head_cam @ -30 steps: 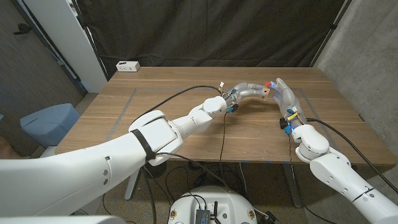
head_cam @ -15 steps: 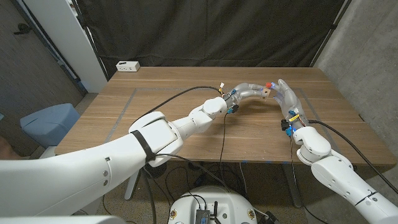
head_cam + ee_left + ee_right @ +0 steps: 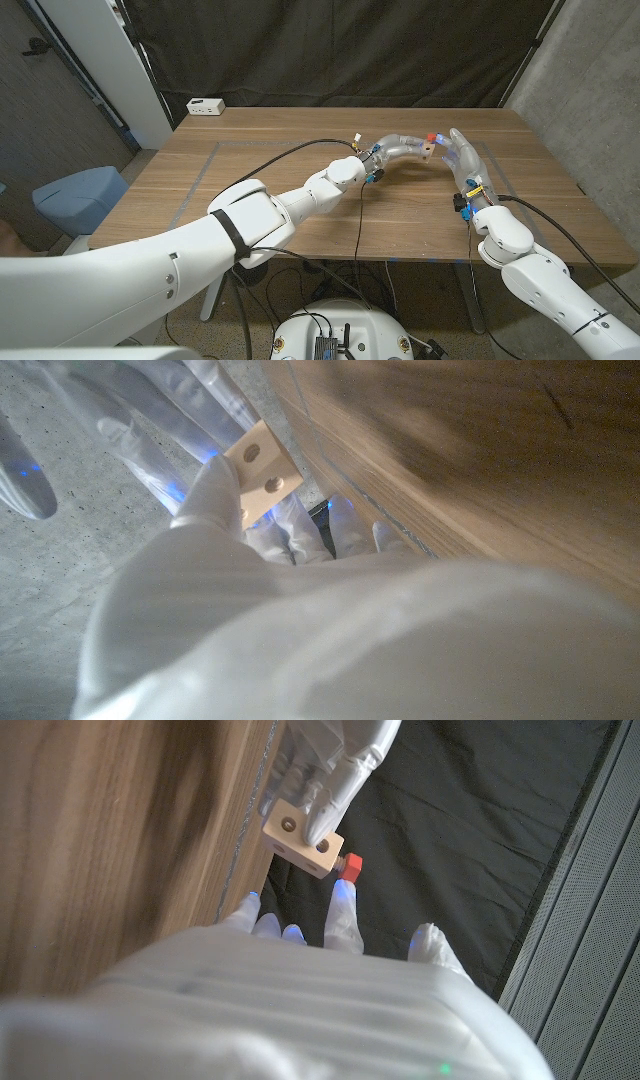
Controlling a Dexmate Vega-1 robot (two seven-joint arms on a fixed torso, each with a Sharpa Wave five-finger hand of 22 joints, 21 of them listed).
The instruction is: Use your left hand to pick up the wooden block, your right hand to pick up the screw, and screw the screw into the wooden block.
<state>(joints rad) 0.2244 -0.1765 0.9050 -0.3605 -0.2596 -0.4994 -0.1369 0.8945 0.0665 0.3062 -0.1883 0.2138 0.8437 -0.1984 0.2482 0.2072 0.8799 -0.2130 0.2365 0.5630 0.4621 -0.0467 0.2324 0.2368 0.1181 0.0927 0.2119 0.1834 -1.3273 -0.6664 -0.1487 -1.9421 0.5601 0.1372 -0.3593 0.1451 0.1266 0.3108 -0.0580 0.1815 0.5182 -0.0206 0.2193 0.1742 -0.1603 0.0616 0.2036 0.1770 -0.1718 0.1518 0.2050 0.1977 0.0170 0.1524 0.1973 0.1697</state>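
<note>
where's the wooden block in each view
Head view: the block is up in the middle right, held by the left hand just beside the right hand.
Left wrist view: the block is upper left of centre, in the fingers.
Right wrist view: the block is at top centre, with the red-headed screw at its end.
Shared landmark: its two round holes.

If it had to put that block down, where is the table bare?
Bare wood spreads across the table between the white box and the left hand, and along the near edge between both arms. It is crowded where the right hand meets the wooden block.
</note>
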